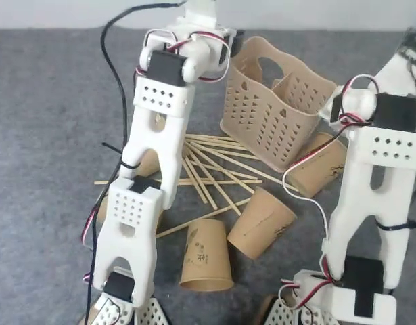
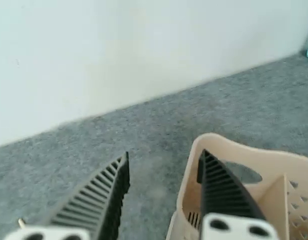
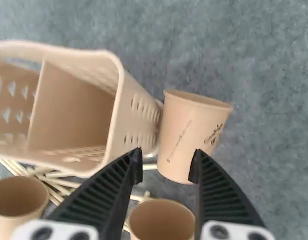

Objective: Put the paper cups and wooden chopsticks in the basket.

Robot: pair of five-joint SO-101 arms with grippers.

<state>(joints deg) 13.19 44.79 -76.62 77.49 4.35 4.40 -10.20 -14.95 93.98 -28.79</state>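
Observation:
A beige slotted basket (image 1: 275,101) stands at the back of the grey mat. Wooden chopsticks (image 1: 208,169) lie scattered in front of it. One paper cup (image 1: 319,162) lies against the basket's right side, another (image 1: 262,222) lies on its side in the middle, and a third (image 1: 206,256) sits rim down nearer the front. A further cup (image 1: 150,162) is half hidden behind the left arm. My left gripper (image 2: 164,190) is open and empty, up beside the basket rim (image 2: 254,152). My right gripper (image 3: 164,167) hangs open above the cup (image 3: 189,135) by the basket (image 3: 118,75).
The two white arms stand close on either side of the pile. Black and red cables (image 1: 113,81) run along the left arm. A pale wall (image 2: 143,45) rises behind the mat. Open mat lies at the far left (image 1: 45,135).

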